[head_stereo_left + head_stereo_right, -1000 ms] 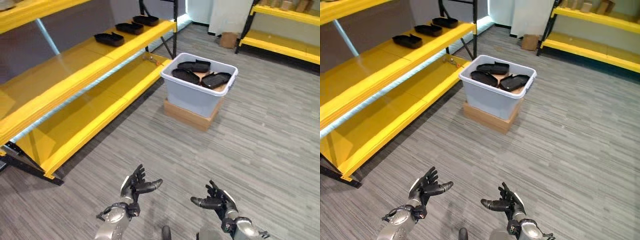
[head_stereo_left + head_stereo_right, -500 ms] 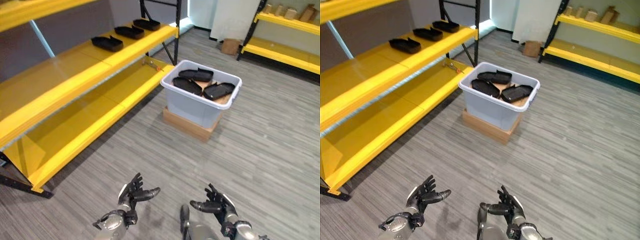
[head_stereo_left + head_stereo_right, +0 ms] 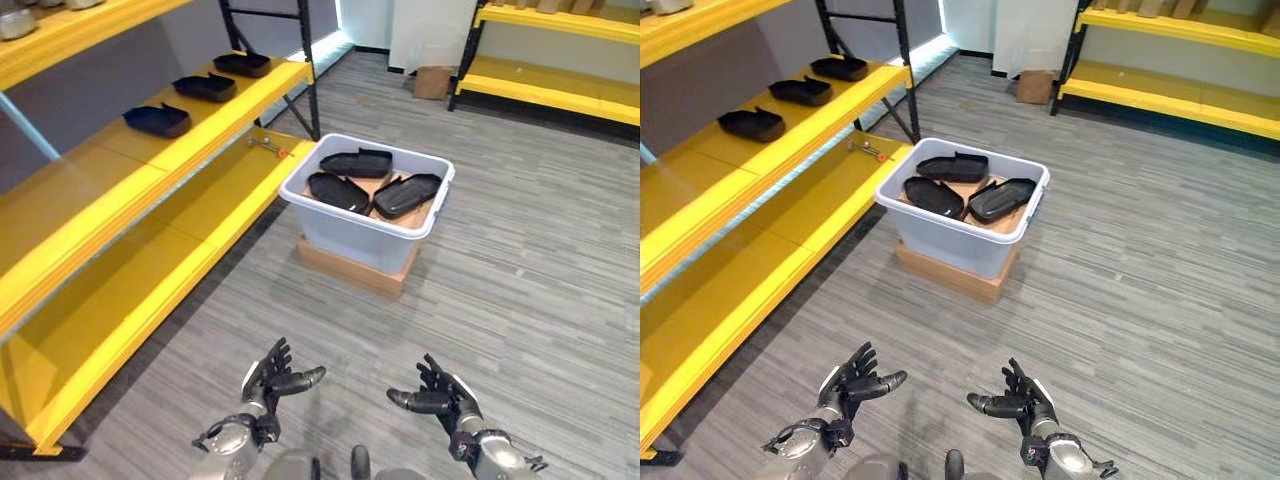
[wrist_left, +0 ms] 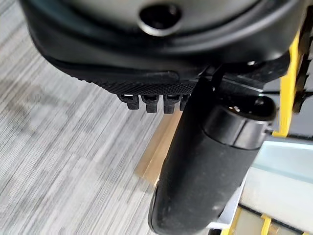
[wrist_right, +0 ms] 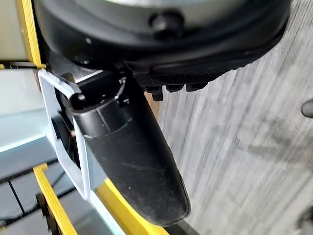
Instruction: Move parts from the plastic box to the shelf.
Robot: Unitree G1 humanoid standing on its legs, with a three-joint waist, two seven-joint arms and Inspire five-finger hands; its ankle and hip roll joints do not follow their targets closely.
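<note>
- 3 black parts [image 3: 340, 191] lie in the pale plastic box [image 3: 345, 228] — 1 toward the far wall, 2 side by side nearer the robot; the box sits on a flat cardboard base [image 3: 358, 272] on the grey floor.
- 3 more parts [image 3: 157, 120] are already lined up on the yellow shelf [image 3: 130, 175] to the left, so the job looks about half done.
- Over the last second the whole view has swung: the box now sits more centred and squarer ahead, which reads as the robot turning to face it, not the box moving.
- The left hand [image 3: 270, 380] and right hand [image 3: 440, 398] stay low and well short of the box, fingers spread and relaxed, holding nothing.
- A small object [image 3: 270, 146] on the lower shelf board may be a tool; too small to tell.
- Next comes closing in on the box for another part.
</note>
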